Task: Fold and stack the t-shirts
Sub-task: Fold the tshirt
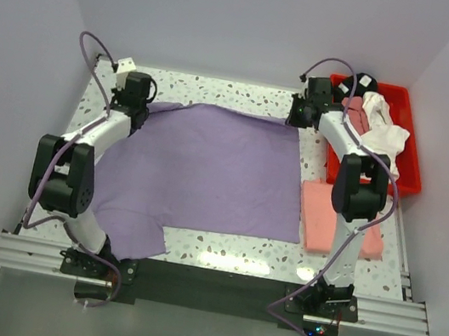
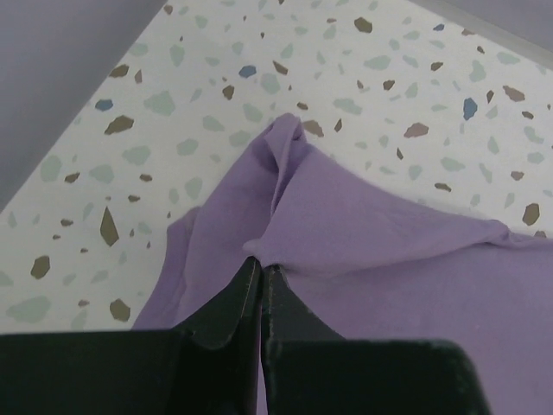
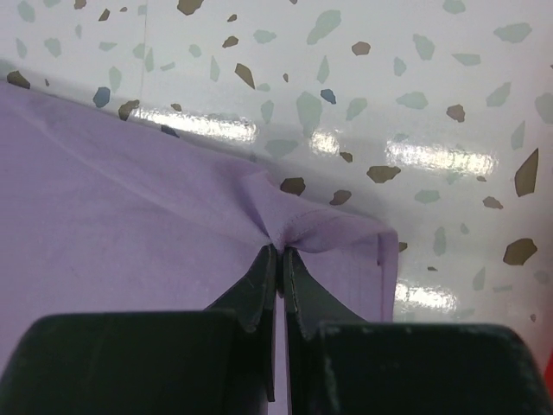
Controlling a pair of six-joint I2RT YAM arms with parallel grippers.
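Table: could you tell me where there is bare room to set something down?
Bare table runs along the near edge before the lavender t-shirt and in a strip behind it. The right side is crowded: folded salmon-pink t-shirt, red bin.

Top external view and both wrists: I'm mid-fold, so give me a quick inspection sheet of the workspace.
Surface: speckled table, with glare patches near the front edge.
Job's things: purple t-shirt spread flat mid-table. Salmon-pink shirt lies folded to its right. White shirt, dusty-rose shirt and black shirt are heaped in the red bin at the far right.
Clutter: nothing seen.
Grippers: left end effector shut on the purple t-shirt's far left corner. Right end effector shut on its far right corner.
Cables: purple cables loop along both arms, none lying on the cloth.
Surroundings: plain walls on three sides, metal rail at the near edge.
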